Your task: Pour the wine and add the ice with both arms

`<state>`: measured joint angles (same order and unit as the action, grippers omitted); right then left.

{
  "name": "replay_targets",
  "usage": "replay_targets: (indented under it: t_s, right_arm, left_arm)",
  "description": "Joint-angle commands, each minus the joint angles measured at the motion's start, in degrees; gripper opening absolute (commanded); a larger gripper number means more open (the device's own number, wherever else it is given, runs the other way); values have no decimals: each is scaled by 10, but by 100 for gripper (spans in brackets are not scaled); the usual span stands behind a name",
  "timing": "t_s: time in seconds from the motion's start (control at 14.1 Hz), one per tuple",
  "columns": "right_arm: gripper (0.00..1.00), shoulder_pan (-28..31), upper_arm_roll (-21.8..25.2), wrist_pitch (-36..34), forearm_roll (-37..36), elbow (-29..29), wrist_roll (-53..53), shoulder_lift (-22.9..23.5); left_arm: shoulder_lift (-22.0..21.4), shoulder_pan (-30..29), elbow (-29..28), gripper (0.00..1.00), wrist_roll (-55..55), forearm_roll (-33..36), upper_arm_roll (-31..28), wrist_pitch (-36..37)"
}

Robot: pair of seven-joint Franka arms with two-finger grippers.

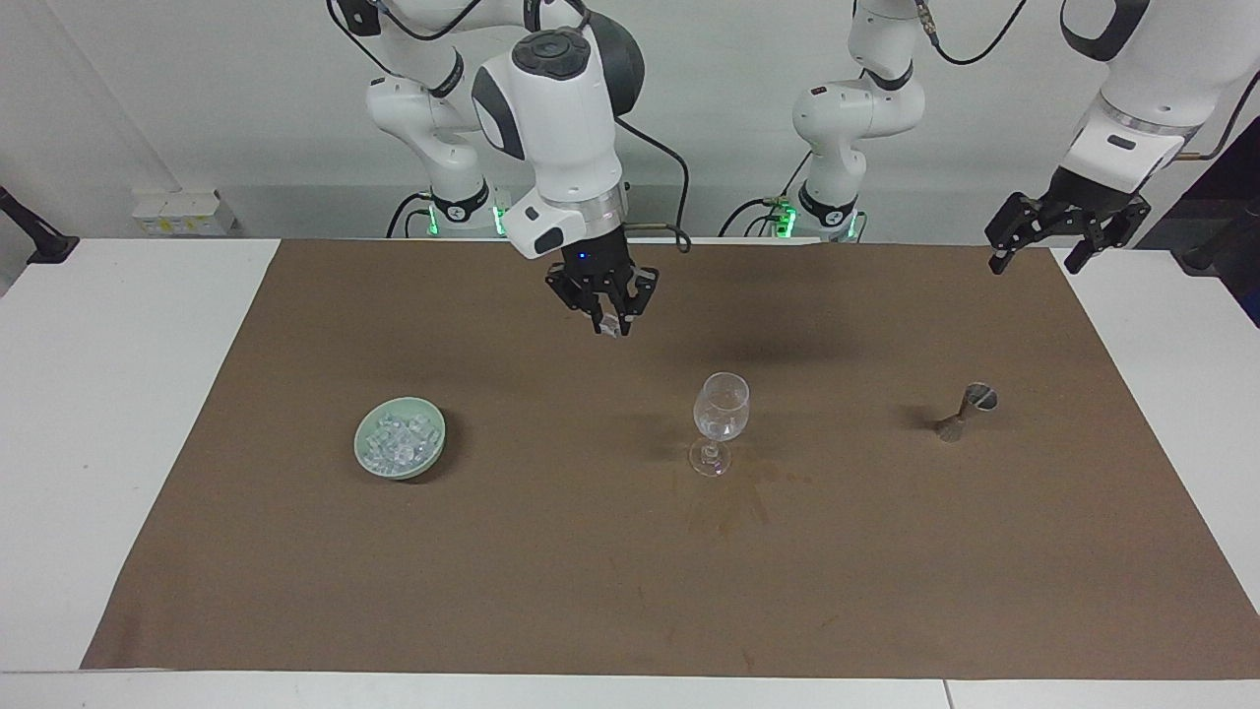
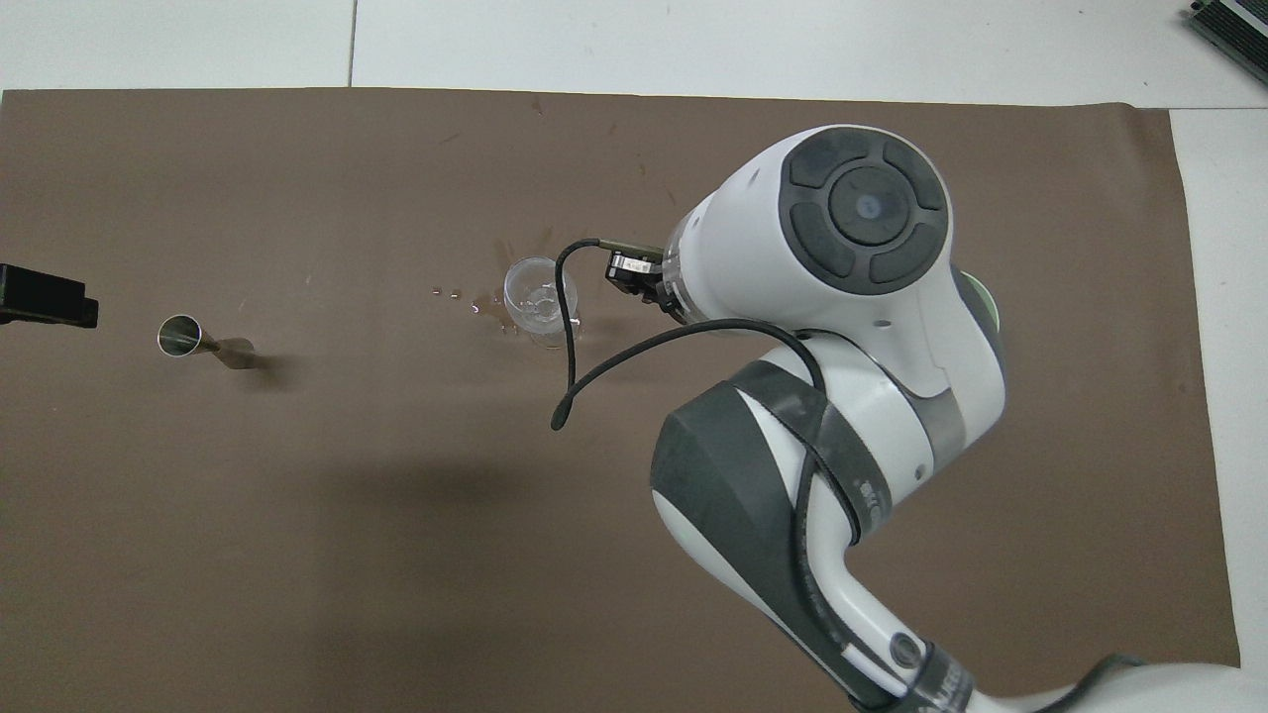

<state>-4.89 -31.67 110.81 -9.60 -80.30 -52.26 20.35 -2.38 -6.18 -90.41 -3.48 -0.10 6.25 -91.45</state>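
Observation:
My right gripper (image 1: pixel 608 329) hangs high over the brown mat (image 1: pixel 551 571), between the ice bowl and the wine glass. It is shut on a small clear ice cube (image 1: pixel 613 327). In the overhead view the right arm's wrist covers most of this gripper (image 2: pixel 634 275), which shows beside the glass's rim. The empty-looking wine glass (image 1: pixel 720 421) (image 2: pixel 540 297) stands upright mid-mat. A pale green bowl (image 1: pixel 433 448) of ice (image 1: pixel 398 439) sits toward the right arm's end. My left gripper (image 1: pixel 1034 262) (image 2: pixel 45 300) waits open in the air over the mat's edge at the left arm's end.
A steel jigger (image 1: pixel 965 409) (image 2: pixel 198 340) stands toward the left arm's end of the mat. Wet spots and a stain (image 1: pixel 738 502) mark the mat beside the glass's foot. The right arm's elbow covers most of the bowl (image 2: pixel 983 297) in the overhead view.

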Motion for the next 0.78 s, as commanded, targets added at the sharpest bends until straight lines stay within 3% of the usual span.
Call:
replay_targets:
  t_s: [0.0,0.36,0.71]
  right_arm:
    - [0,-2,-59,4,-74,86,-57,81]
    - [0,-18,-74,68,-139,94,-64,122]
    - [0,-42,-87,71,-170,96,-90,143]
  left_arm:
    - [0,13,9,100,1,14,0,-5]
    - [-1,13,9,100,1,12,0,-3]
    - [1,10,9,100,2,12,0,-4]
